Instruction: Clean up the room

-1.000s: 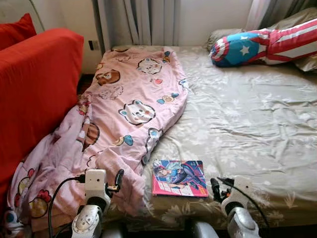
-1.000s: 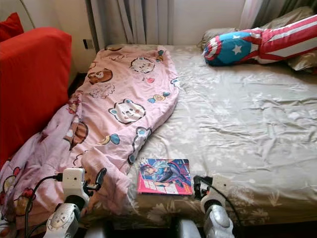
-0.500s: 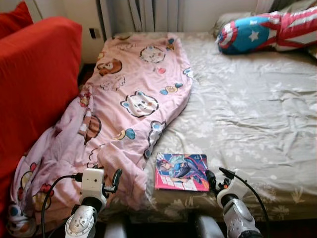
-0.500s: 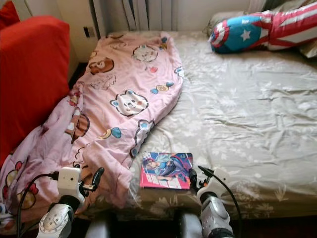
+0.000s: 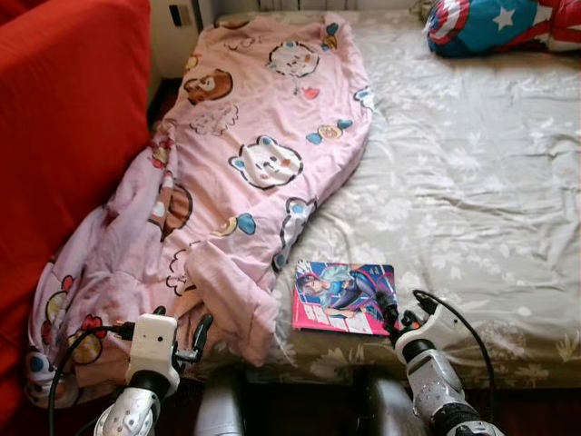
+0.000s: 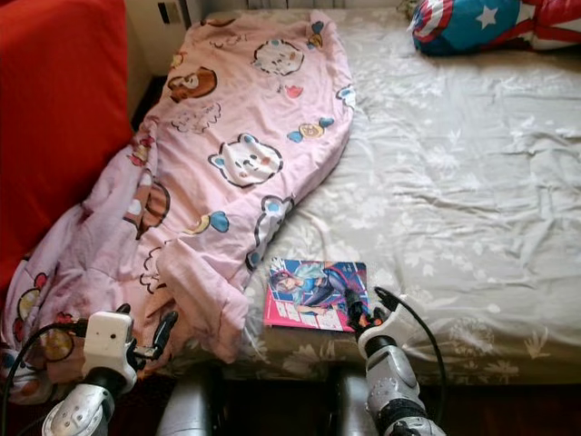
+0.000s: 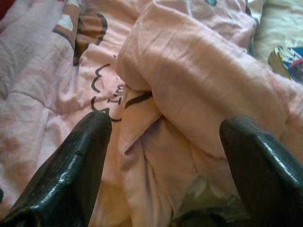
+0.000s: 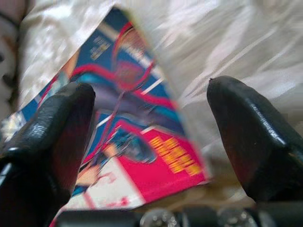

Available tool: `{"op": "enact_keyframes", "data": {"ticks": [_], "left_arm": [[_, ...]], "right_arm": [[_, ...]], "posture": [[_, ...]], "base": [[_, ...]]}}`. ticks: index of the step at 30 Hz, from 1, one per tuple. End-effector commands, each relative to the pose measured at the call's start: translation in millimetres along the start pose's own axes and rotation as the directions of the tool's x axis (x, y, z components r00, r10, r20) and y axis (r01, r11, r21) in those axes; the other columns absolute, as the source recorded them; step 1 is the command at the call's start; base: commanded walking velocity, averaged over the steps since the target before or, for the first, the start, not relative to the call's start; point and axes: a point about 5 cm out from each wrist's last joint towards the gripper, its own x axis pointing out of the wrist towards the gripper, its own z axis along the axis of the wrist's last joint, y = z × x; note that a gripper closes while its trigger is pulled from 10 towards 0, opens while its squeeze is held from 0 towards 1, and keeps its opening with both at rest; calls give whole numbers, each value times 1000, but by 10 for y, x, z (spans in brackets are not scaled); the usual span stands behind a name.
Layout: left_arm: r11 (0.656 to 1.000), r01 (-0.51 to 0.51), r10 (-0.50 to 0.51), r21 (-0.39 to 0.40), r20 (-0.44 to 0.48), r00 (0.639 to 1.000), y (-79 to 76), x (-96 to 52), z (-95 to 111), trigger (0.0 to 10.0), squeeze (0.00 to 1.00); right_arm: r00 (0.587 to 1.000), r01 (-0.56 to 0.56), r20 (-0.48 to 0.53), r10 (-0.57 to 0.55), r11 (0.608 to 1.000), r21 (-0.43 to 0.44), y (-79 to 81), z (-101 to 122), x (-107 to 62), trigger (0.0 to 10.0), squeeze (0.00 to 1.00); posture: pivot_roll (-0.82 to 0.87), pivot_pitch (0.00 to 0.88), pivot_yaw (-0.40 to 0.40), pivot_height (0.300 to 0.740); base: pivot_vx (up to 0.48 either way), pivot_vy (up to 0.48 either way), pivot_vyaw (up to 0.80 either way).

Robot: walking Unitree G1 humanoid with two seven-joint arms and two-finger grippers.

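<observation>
A colourful comic book (image 5: 343, 297) lies flat near the bed's front edge, beside the pink cartoon blanket (image 5: 245, 173). My right gripper (image 5: 392, 312) is open at the book's near right corner, and the right wrist view has the book (image 8: 132, 127) spread between its fingers (image 8: 52, 137). My left gripper (image 5: 198, 332) is open low at the front left, just before the blanket's hanging fold (image 7: 199, 94). Nothing is held in either gripper.
The bed (image 5: 490, 182) has a wrinkled beige floral sheet. A red sofa (image 5: 64, 127) stands close on the left. A blue, red and white star cushion (image 5: 495, 23) lies at the bed's head.
The camera has moved forward and tilted down, so the bed looks closer. My right gripper has come up to the book's corner.
</observation>
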Motion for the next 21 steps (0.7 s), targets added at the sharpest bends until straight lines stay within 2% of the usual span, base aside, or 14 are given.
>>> {"op": "enact_keyframes", "data": {"ticks": [1, 7, 16, 21], "left_arm": [[1000, 3, -2, 16, -30, 1000, 22, -58, -34, 10000, 0], [1000, 10, -9, 14, -45, 999, -18, -120, -15, 10000, 0], [1000, 19, -19, 8, -58, 998, -58, -158, -12, 10000, 0], [1000, 29, -28, 6, -73, 997, -88, -203, -41, 10000, 0]], "right_arm": [[1000, 26, -8, -26, 999, 18, -52, -43, -30, 10000, 0], [999, 22, -27, -21, 999, 50, -83, -89, -56, 10000, 0], [999, -22, -43, 25, 997, 77, -43, -128, -56, 10000, 0], [995, -54, -75, 63, 991, 121, -18, -204, -72, 10000, 0]], "posture": [[237, 271, 20, 603], [244, 264, 15, 603], [242, 257, 12, 603], [247, 262, 13, 603]], "base": [[0, 0, 0], [0, 0, 0], [0, 0, 0], [0, 0, 0]]}}
